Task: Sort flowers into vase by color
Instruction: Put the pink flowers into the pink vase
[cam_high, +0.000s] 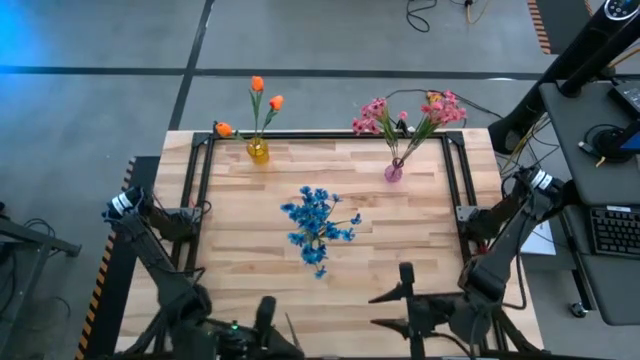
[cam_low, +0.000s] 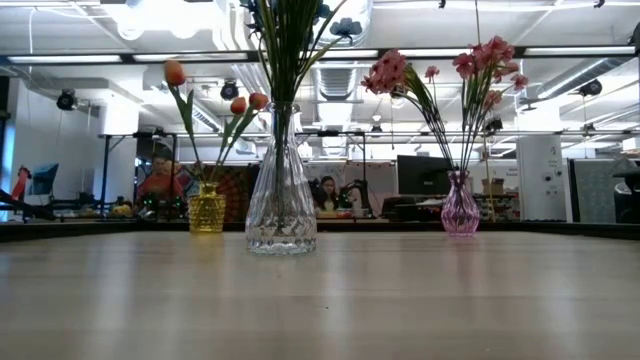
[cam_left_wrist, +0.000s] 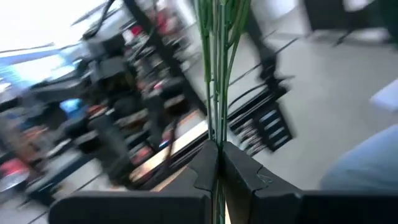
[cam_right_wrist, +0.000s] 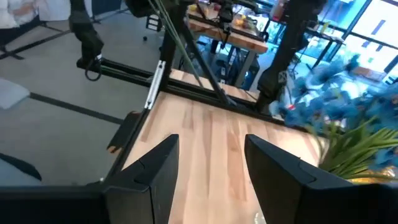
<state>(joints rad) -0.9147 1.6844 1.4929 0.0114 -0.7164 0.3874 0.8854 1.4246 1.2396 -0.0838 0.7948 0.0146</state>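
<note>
The background behind my left claw (cam_left_wrist: 217, 163) smeared by blur in its wrist view, green stems (cam_left_wrist: 219, 68) it pinches cut off above, blue blossoms (cam_low: 345, 25) cropped by the low view's top, both arms' lower halves lost below the high view.

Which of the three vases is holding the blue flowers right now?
The clear glass vase in the middle of the table holds the blue flowers. The yellow vase has orange buds; the pink vase has pink sprays.

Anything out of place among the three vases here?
One orange bud droops out sideways from the yellow vase over the table's far edge, while its two mates stand upright. The blue flowers and pink flowers look sorted.
</note>
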